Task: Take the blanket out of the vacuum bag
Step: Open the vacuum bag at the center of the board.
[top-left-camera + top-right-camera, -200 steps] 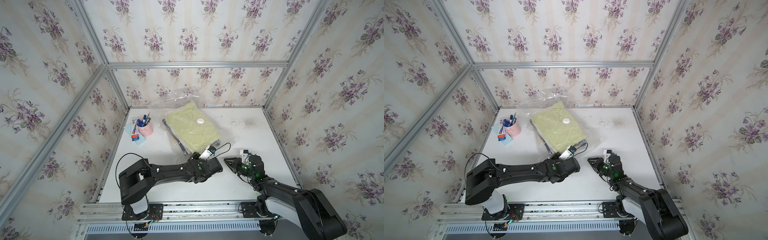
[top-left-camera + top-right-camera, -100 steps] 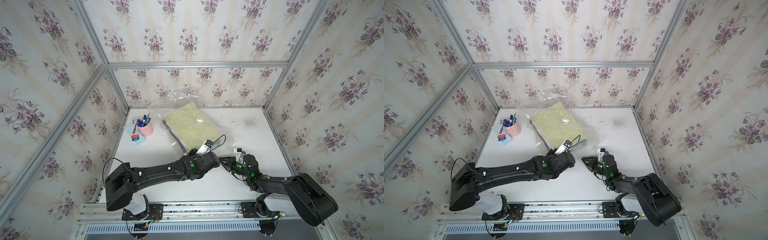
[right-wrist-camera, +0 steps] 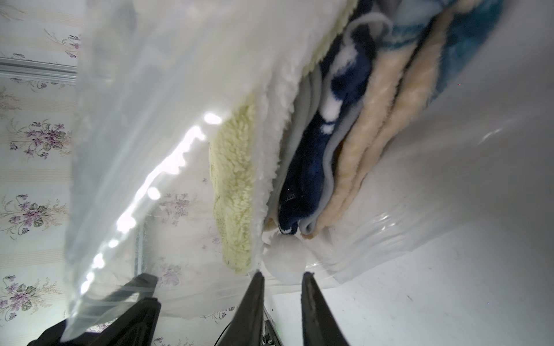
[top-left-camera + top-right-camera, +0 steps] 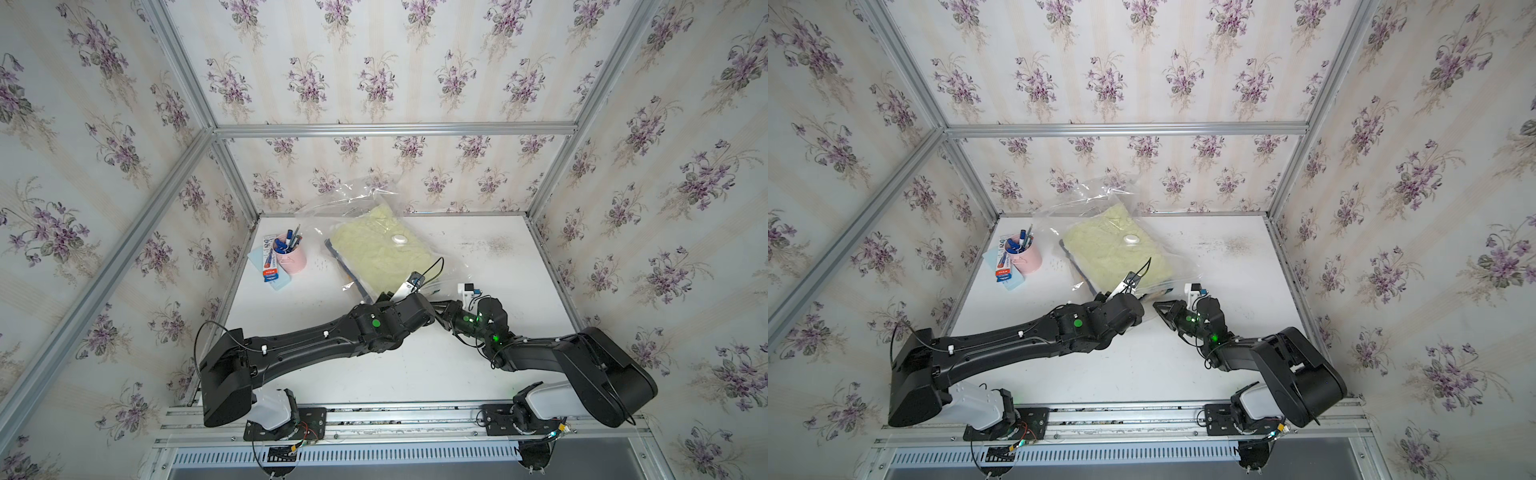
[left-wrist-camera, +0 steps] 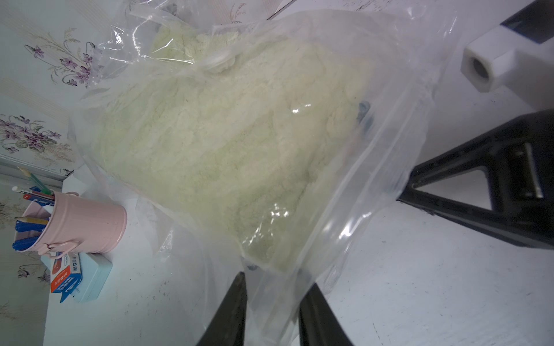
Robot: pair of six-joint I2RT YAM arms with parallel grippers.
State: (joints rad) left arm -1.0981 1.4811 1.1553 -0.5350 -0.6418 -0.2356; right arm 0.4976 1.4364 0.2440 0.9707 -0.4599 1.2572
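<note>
Two black arms reach in from the near rail over the white table (image 4: 415, 374); their tips meet at the bag's near edge.

Left gripper (image 5: 275, 281): fingers parted, a fold of clear film held between them, lifting the bag's upper layer.

Right gripper (image 3: 283, 272): fingers a little apart with the film edge reaching in between them, tips raised clear of the table. The grippers are close to each other but apart.

A black cable (image 4: 432, 270) loops off the left wrist over the bag's near corner.

Bag (image 4: 332, 203): clear, crinkly and glossy. It lies slantwise on the far half of the table, toward the left arm's side. Its far end stands up crumpled by the back wall.

Blanket (image 4: 374, 253): wholly inside the bag. The top face is pale yellow-green nubbly fleece. Edge-on in the right wrist view it shows folded layers of green pile, white, navy with white marks, cream and light blue.

Valve (image 4: 400, 239): round white disc on the bag's upper face, toward the far end.

Pink ribbed cup (image 4: 291, 259) of pens (image 4: 291, 241) stands apart from the bag, on the left. A flat pale-blue box (image 4: 278, 282) and a red-white-blue packet (image 4: 270, 272) sit just beside it.

Grey smudge (image 4: 498, 245) on the far right of the table.

Floral paper walls, aluminium frame.
</note>
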